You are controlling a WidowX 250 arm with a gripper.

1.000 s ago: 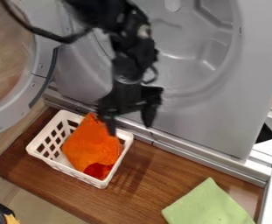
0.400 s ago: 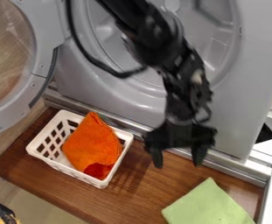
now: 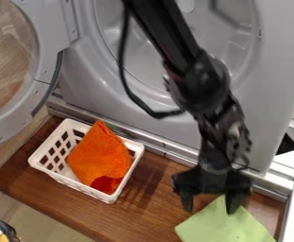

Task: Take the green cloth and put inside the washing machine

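You have the green cloth (image 3: 221, 229) on the wooden board (image 3: 146, 212), at the lower edge of the camera view, directly below the gripper (image 3: 210, 209) and somewhat toward the view's right. The gripper's two fingers are spread, with nothing pinched between them. The finger nearer the view's right overlaps the cloth's upper corner; the other is over bare wood, just outside the slanting upper-left edge. Contact cannot be confirmed from this angle. The cloth lies flat, and part of it is cut off by the view's edge, so you cannot establish its long axis. In my judgement, your next move should be a small shift further onto the cloth, then lowering and closing; closing as placed risks catching only the corner, or slipping off. The drum opening (image 3: 240, 35) of the washing machine (image 3: 278, 61) is above and behind, crossed by the arm (image 3: 174, 52). The door (image 3: 46, 71) stands open at the far left. The white basket (image 3: 80, 186), holding an orange cloth (image 3: 99, 156), is well apart from the pick and should not obstruct it.
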